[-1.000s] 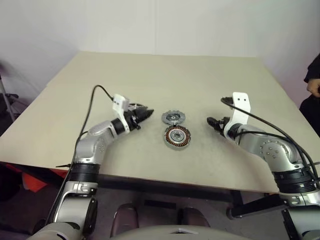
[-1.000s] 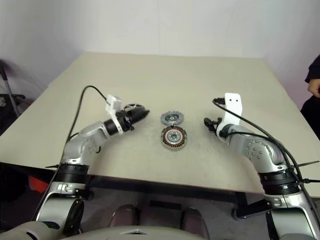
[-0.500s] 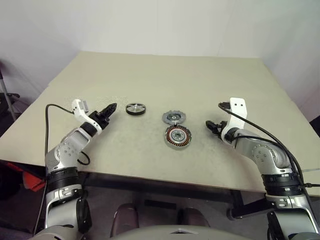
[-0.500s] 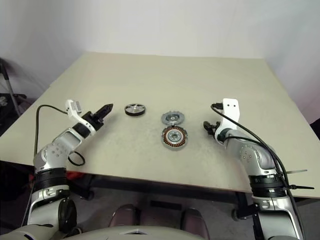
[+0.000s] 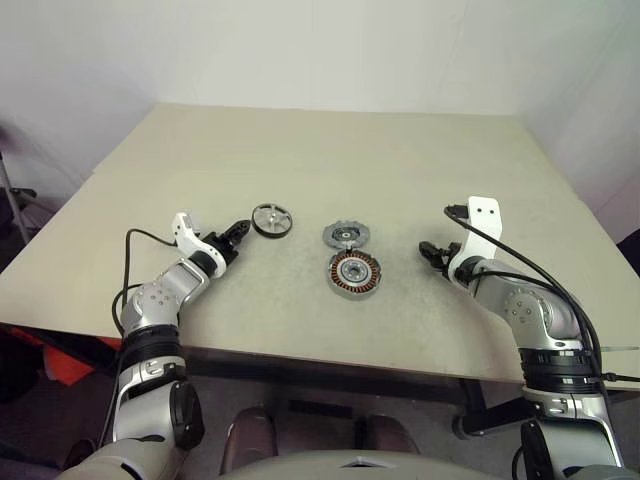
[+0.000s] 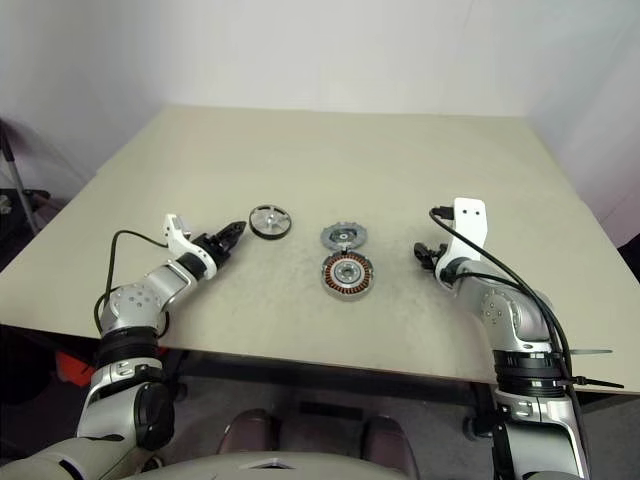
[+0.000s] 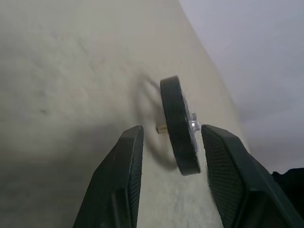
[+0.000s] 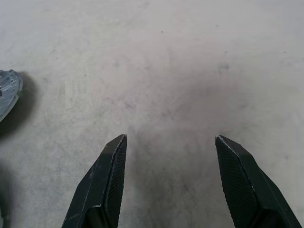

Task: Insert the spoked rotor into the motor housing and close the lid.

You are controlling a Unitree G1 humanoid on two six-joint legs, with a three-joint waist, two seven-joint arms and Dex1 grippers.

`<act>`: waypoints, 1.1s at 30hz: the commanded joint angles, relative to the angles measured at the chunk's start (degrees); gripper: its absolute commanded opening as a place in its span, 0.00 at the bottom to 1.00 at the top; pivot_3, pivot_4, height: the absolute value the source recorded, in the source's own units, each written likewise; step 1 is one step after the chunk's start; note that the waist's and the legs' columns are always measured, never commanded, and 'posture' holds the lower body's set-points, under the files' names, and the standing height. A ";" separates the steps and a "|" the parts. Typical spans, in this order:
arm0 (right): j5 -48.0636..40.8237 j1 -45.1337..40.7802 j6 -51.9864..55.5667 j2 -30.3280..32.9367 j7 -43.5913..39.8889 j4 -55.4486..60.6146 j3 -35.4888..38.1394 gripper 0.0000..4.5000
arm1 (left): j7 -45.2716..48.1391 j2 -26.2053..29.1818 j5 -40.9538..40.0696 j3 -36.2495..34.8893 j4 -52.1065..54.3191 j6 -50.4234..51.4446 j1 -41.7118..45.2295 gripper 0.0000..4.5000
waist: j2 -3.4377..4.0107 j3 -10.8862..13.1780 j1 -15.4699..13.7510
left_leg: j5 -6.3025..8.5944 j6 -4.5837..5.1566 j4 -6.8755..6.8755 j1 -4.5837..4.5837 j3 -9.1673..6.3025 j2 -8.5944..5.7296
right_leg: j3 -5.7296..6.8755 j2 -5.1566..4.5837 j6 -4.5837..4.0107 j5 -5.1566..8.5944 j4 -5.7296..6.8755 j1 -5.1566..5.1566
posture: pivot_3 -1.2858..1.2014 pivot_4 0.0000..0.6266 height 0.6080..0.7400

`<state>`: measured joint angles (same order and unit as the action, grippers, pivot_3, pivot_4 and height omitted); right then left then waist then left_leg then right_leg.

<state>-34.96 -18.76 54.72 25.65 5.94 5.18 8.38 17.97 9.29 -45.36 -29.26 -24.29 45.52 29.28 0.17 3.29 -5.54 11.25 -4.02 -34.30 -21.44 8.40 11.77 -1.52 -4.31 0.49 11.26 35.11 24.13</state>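
The spoked rotor (image 5: 271, 219) rests on the table left of the lid, its silver spokes facing up. My left gripper (image 5: 238, 232) is open just short of the rotor's near-left side, pointing at it. In the left wrist view the rotor (image 7: 179, 126) shows edge-on just past the spread fingertips (image 7: 129, 152), with nothing gripped. The motor housing (image 5: 354, 272) lies open at the table's middle, copper windings showing. Its toothed lid (image 5: 346, 236) lies flipped back behind it. My right gripper (image 5: 428, 250) is open to the right of the housing, empty over bare table, and the lid's edge (image 8: 7, 95) shows in its wrist view.
The beige table (image 5: 330, 160) stretches wide behind the parts. Its front edge (image 5: 330, 358) runs close below both arms. Cables loop off both wrists.
My left arm swung out to the left away from the rotor, then came back in low toward it. The rotor stayed on the table. My right arm shifted a little.
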 commanded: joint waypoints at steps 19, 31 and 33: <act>5.76 -0.37 1.20 -3.34 -2.97 3.95 3.60 0.75 | 1.32 -2.04 5.39 1.32 -20.31 -10.59 11.38 0.32 | 0.00 0.00 -0.16 | 0.00 0.00 0.05 0.15 0.00 -0.03 | 0.00 -0.02 -0.01 -0.01 -0.06 -0.16 | 0.52 0.00 1.00; 9.30 -0.56 0.11 -3.71 -3.32 2.19 4.80 0.75 | 4.02 -1.93 3.40 0.78 -19.72 -8.12 11.44 0.18 | 0.03 -0.01 -0.04 | 0.00 0.01 0.19 0.69 0.00 -0.02 | 0.01 -0.10 0.29 0.18 -0.29 -0.85 | 0.52 0.00 1.00; 10.72 -0.42 -0.53 -3.23 -3.33 0.91 5.14 0.75 | 5.18 -2.93 -1.66 -1.42 -16.78 -3.10 11.56 0.18 | 0.03 0.00 -0.04 | 0.01 0.01 0.19 0.70 0.00 -0.02 | 0.02 -0.10 0.14 0.09 -0.32 -0.84 | 0.52 0.00 1.00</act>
<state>-25.75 -18.55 55.56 21.65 2.59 5.96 12.06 21.90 6.99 -43.42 -29.61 -43.90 39.00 40.58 0.19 3.28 -5.58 11.26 -4.01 -34.10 -20.74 8.41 11.75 -1.51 -4.42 0.54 11.30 34.78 23.31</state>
